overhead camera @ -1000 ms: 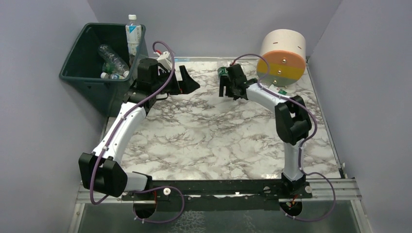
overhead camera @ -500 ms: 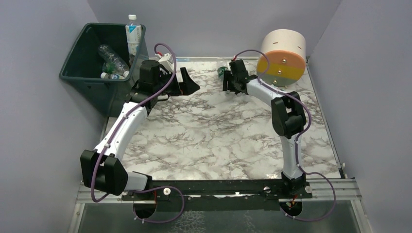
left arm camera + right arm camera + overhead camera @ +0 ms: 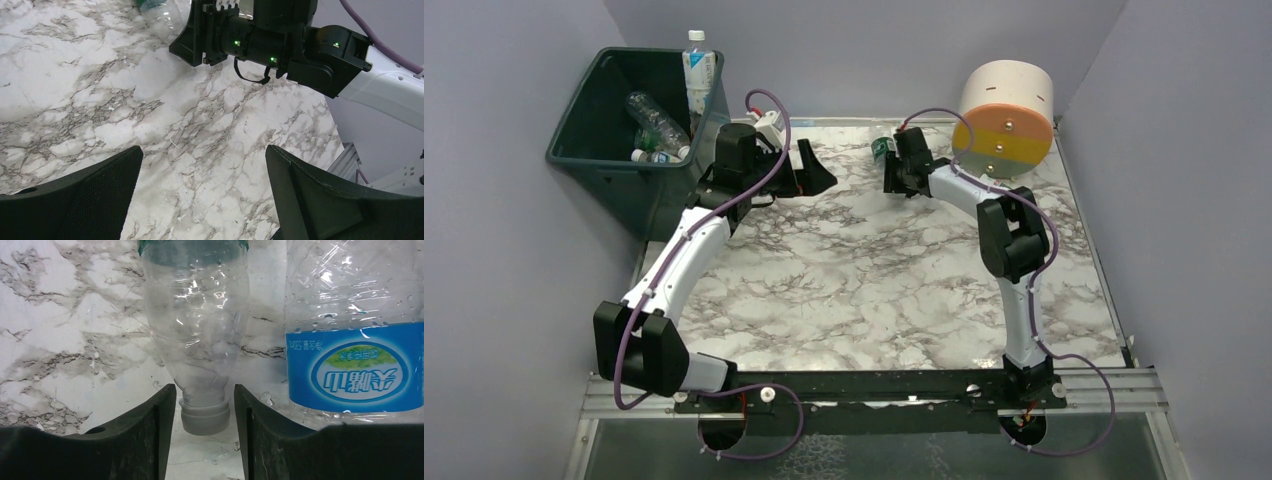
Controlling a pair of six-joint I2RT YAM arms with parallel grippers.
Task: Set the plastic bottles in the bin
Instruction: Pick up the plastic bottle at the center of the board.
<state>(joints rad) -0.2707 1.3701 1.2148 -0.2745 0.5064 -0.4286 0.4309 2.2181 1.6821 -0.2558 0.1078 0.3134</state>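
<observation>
We are looking at the right gripper (image 3: 205, 410), well apart from the bin (image 3: 574, 105) along the far edge of the marble table (image 3: 854, 290). Its fingers are sitting on either side of the white cap of a green-banded clear bottle (image 3: 195, 315) that is lying on the marble. They are standing narrowly set, just beside the cap, and we cannot tell whether they are pressing on it. A blue-labelled bottle (image 3: 350, 365) is lying just beside the first, outside the fingers. The left gripper (image 3: 816, 172) is hovering near the bin's near right corner, its jaws spread wide and holding nothing. Inside the bin a crumpled clear bottle (image 3: 656, 122) is lying, and a white-labelled bottle (image 3: 697, 70) is standing upright at the bin's far right corner. The striped cylinder (image 3: 1006, 115) is sitting farther from the bin than the right gripper
</observation>
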